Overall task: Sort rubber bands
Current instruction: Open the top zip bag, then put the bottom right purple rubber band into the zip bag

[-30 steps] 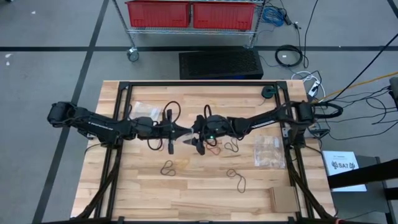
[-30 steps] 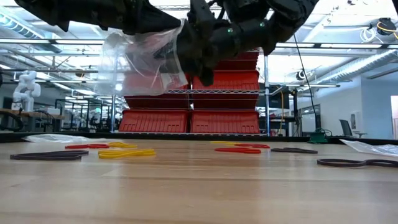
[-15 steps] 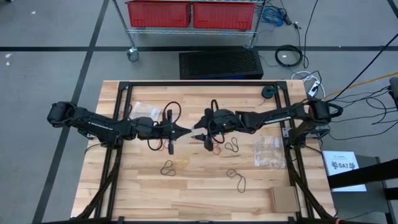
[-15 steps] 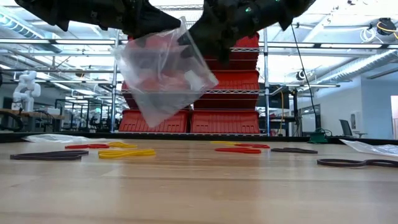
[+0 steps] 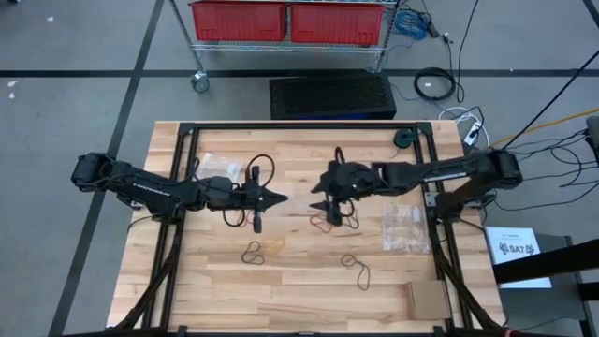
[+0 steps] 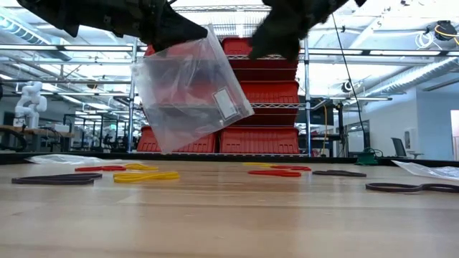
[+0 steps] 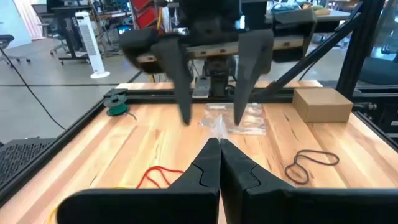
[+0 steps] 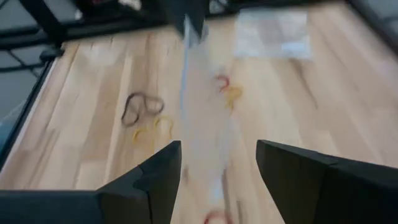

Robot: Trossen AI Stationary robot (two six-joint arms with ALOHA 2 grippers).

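Observation:
My left gripper (image 5: 281,198) is shut on a clear plastic bag (image 6: 190,93) above the table's middle. My right gripper (image 5: 321,201) is open and empty, a short way toward the table's right from the bag and facing it; its two fingers (image 7: 180,81) show in the left wrist view. The bag shows edge-on in the right wrist view (image 8: 199,112). Rubber bands lie flat on the table: black loops (image 5: 253,251) (image 5: 356,267) (image 5: 348,220), a yellow one (image 6: 143,175) and red ones (image 6: 100,168) (image 6: 276,172). My left gripper pinches the bag's top edge at a corner (image 6: 206,30) between its two shut fingers, which come level from the table's left. The bag hangs tilted below the fingers, clear of the table; its edge shows just past the fingertips (image 7: 219,129).
A second clear bag (image 5: 217,164) lies at the far left of the table and a third (image 5: 404,227) at the right. A cardboard box (image 5: 428,300) stands at the near right corner, and a green roll (image 5: 404,139) lies at the far right. Black frame rails border the table.
My right gripper has drawn back toward the table's right edge, away from the bag, and no longer touches it. The bag, at first bunched up between the two grippers, has dropped open and now hangs from my left gripper alone.

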